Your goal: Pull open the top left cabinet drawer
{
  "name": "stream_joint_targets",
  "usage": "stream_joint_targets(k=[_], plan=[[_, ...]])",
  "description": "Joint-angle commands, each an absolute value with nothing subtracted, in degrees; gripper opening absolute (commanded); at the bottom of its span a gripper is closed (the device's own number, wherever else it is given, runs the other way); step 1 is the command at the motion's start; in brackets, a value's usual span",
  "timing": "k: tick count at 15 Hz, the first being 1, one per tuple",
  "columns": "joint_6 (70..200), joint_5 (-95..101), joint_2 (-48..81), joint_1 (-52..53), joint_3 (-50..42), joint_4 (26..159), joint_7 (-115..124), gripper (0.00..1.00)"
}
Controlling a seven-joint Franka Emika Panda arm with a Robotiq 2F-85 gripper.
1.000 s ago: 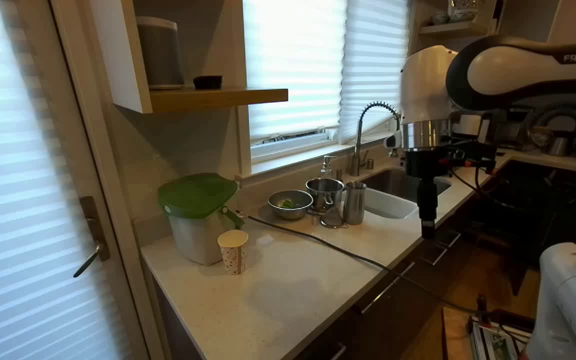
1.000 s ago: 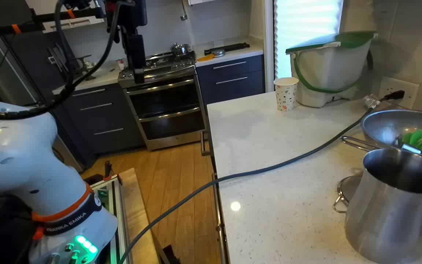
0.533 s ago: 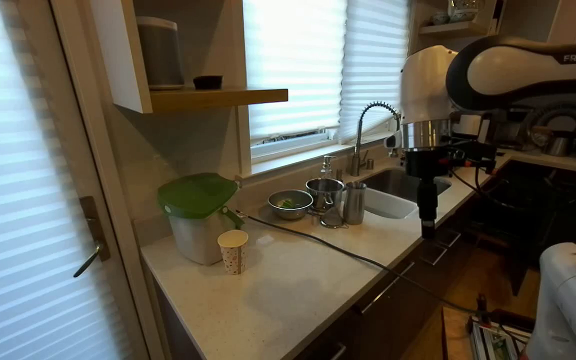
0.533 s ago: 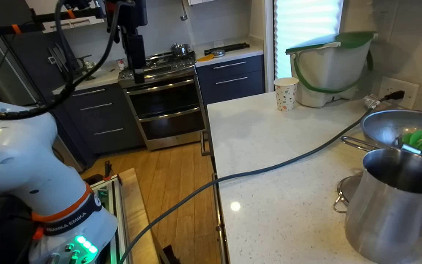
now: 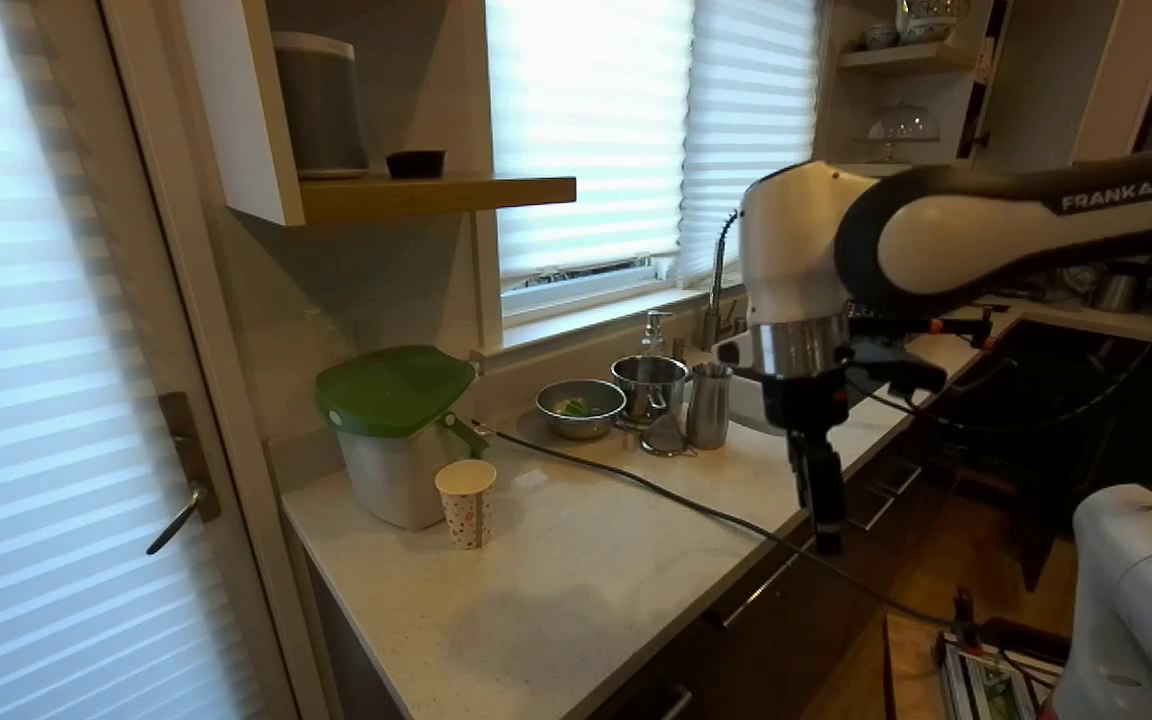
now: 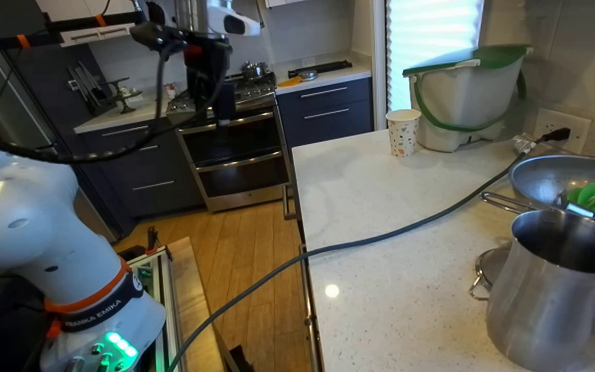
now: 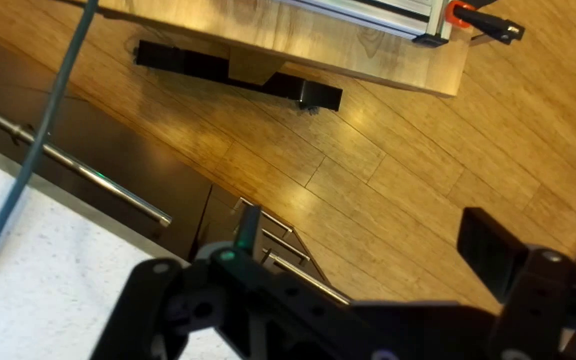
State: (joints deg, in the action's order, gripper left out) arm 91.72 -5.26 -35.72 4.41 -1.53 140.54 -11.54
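Note:
A stack of dark drawers with silver bar handles shows beyond my left finger in the wrist view. Its top handle (image 7: 313, 280) lies closest to the counter, partly hidden by the gripper. A silver handle (image 5: 676, 704) also shows low under the counter in an exterior view, and a handle (image 6: 288, 201) shows at the counter's far edge in an exterior view. The drawer fronts look shut. My gripper (image 7: 368, 240) is open and empty, its fingers wide apart. In an exterior view the gripper (image 5: 829, 540) hangs at the counter's front edge, apart from the handles.
A dark cable (image 7: 43, 130) crosses the white counter (image 5: 576, 620) and drops over its edge past a long bar handle (image 7: 103, 182). A wooden base board (image 7: 358, 47) stands on the floor. A paper cup (image 6: 403, 132), green-lidded bin (image 6: 463, 98) and steel pitcher (image 6: 550, 294) stand on the counter.
Over the last half second the arm has come down and moved along the counter, leftward in one exterior view and rightward in the other. The gripper is now slightly tilted. The drawers have not moved.

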Motion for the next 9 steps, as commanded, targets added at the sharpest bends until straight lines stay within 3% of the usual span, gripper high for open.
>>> stream_joint_targets(k=[1, 9], plan=[[101.6, -4.7, -25.7, 8.8, 2.6, 141.8, -15.9, 1.00], [119.2, 6.7, -5.0, 12.5, 10.4, 141.3, -19.5, 1.00]])
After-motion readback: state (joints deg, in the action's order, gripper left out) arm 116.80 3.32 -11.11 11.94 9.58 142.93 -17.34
